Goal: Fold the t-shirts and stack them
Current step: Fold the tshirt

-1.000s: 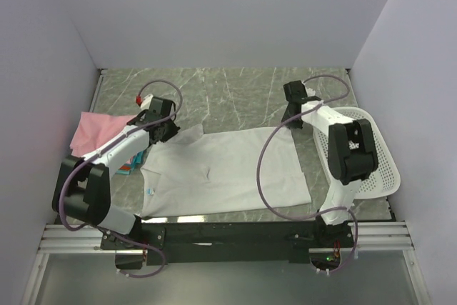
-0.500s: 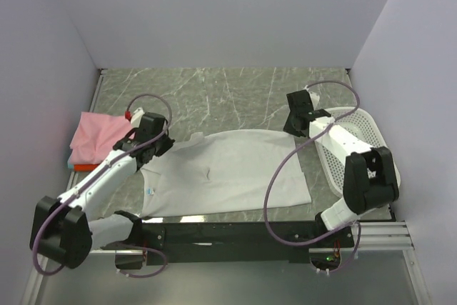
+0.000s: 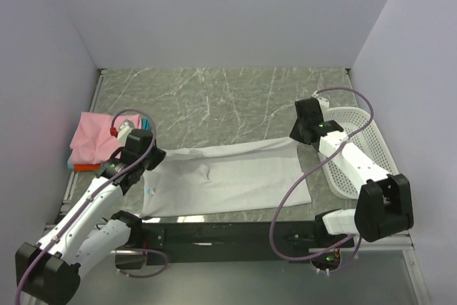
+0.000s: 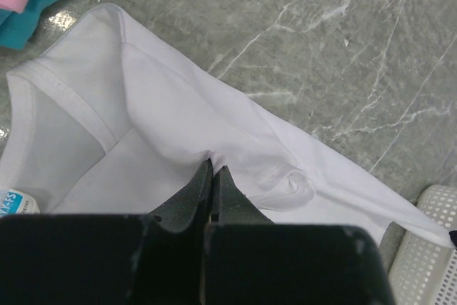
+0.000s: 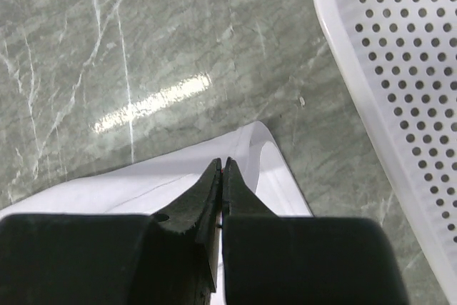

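Note:
A white t-shirt (image 3: 228,183) lies spread across the marble table, neck label (image 3: 150,191) at its left end. My left gripper (image 3: 153,155) is shut on a pinch of the shirt's far edge near the shoulder (image 4: 214,169), the cloth bunched at the tips. At the right end my right gripper (image 3: 300,137) is shut on the shirt's far hem corner (image 5: 222,164). The far edge is lifted and drawn over the body as a fold. A pink t-shirt (image 3: 96,137) sits folded on a teal one (image 4: 43,5) and an orange-red one (image 3: 86,167) at the left.
A white perforated basket (image 3: 364,148) stands at the right edge, close beside my right arm; its rim shows in the right wrist view (image 5: 400,69). White walls close in the table on three sides. The arms' base rail (image 3: 228,233) runs along the near edge.
Both grippers have pulled toward the near edge, carrying the white shirt's far edge with them. The shirt now looks narrower front to back.

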`<move>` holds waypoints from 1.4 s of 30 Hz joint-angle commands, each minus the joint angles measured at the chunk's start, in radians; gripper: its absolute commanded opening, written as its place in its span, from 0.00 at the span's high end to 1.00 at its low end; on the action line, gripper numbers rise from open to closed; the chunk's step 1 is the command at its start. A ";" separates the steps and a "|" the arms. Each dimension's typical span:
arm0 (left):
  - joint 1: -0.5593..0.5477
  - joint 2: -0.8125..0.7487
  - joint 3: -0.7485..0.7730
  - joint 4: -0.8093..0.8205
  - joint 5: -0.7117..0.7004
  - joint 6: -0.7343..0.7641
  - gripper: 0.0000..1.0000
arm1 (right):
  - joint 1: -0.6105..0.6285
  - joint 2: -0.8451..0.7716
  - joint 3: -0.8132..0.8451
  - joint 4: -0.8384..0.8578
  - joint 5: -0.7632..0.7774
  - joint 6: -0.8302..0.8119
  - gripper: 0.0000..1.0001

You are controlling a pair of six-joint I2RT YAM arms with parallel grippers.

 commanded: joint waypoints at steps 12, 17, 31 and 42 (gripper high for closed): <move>-0.007 -0.147 -0.021 -0.109 -0.030 -0.058 0.99 | 0.015 -0.191 -0.091 -0.046 -0.022 0.010 1.00; -0.007 -0.184 -0.032 -0.141 -0.040 -0.071 0.99 | 0.025 -0.240 -0.114 -0.069 -0.033 0.001 1.00; -0.006 -0.307 -0.156 -0.166 0.018 -0.127 0.99 | 0.038 -0.248 -0.185 -0.105 0.035 0.022 1.00; -0.018 -0.365 -0.274 -0.150 0.157 -0.193 0.99 | 0.035 -0.185 -0.220 -0.063 0.050 0.041 0.99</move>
